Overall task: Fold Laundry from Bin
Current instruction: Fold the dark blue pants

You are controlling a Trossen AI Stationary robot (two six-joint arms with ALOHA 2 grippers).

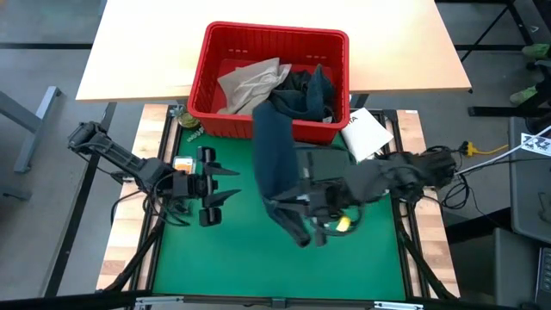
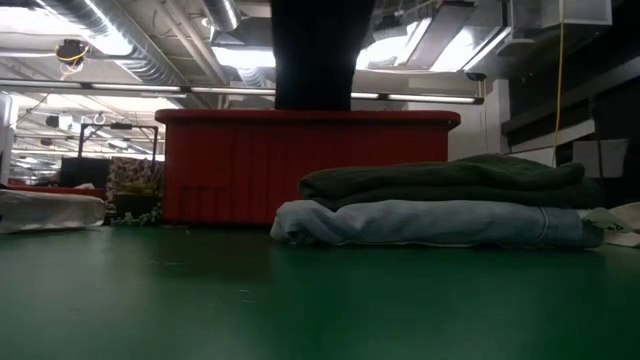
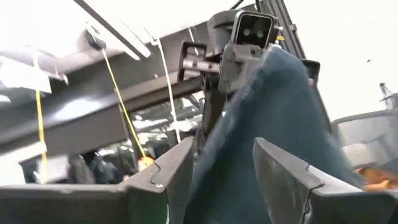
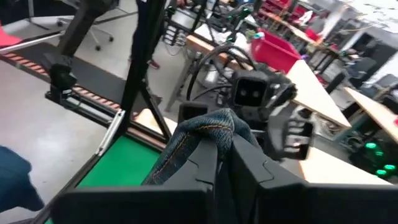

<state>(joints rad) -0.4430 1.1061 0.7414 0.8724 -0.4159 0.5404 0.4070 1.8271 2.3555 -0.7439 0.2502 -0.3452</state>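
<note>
The red bin [image 1: 274,79] stands at the mat's far edge, with tan trousers [image 1: 250,82] and dark garments lying in it. Dark blue jeans [image 1: 274,159] run from the bin up to my right gripper [image 1: 297,215], which is shut on them above the mat's middle. In the low view the jeans [image 2: 315,50] hang from above and end behind the bin's rim. My left gripper [image 1: 228,185] is open to the left of the jeans, pointing at them and touching nothing. A folded dark green garment [image 2: 445,178] lies on a folded light blue one [image 2: 430,222]. My right gripper pinches a stitched edge of the jeans [image 4: 211,127] between its two fingers, and a bunch of denim bulges out past the fingertips. The fingers point roughly level toward the table's left. The jeans hang below the hold and trail back into the bin [image 1: 277,112].
A white packet [image 1: 366,133] lies right of the bin. The folded stack [image 1: 323,162] sits on the green mat [image 1: 224,258] under my right arm. Bare mat lies toward the near edge. A wooden table [image 1: 138,52] stands behind the bin.
</note>
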